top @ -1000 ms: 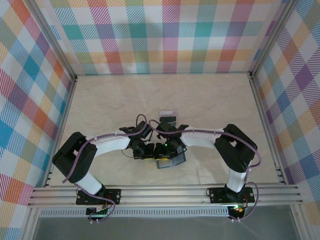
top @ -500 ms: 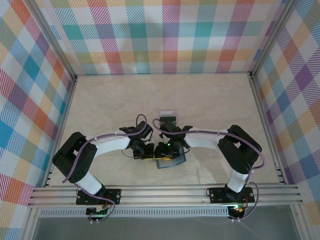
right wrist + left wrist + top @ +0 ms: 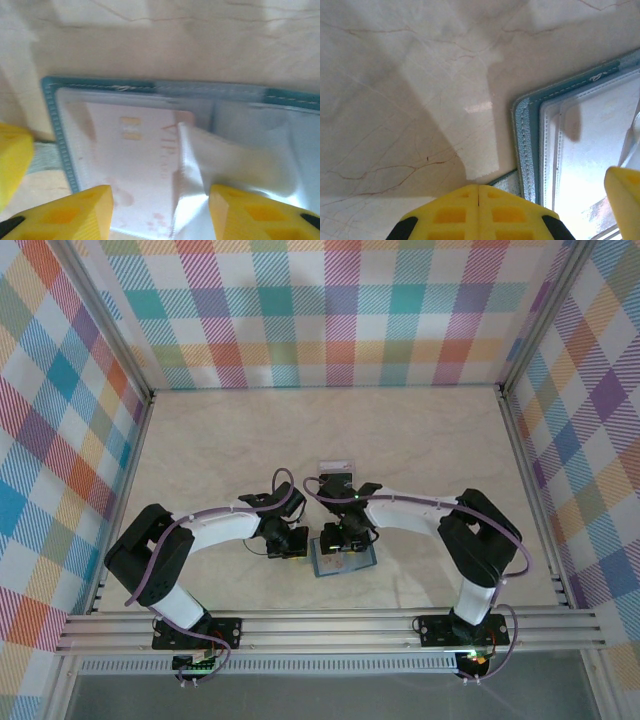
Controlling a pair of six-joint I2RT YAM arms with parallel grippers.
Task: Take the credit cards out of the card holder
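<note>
On the bench [image 3: 420, 450] the card holder [image 3: 345, 560] lies open, long axis left-right, directly under the right gripper [image 3: 161, 202], jaws parted; the clenched left gripper [image 3: 479, 200] sits at its left edge. A pale credit card [image 3: 135, 145] seems pocketed inside.

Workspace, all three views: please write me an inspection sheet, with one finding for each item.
Surface: beige marbled table, no spills seen.
Job's things: card holder lies open and flat; a pale card marked VIP sits in its clear pocket.
Clutter: one small flat rectangle on the table beyond the holder.
Grippers: left gripper shut, tips at the holder's edge; right gripper open over the pockets.
Cables: purple cables run along both arms.
Surroundings: plaid walls; metal rail at the near edge.
</note>
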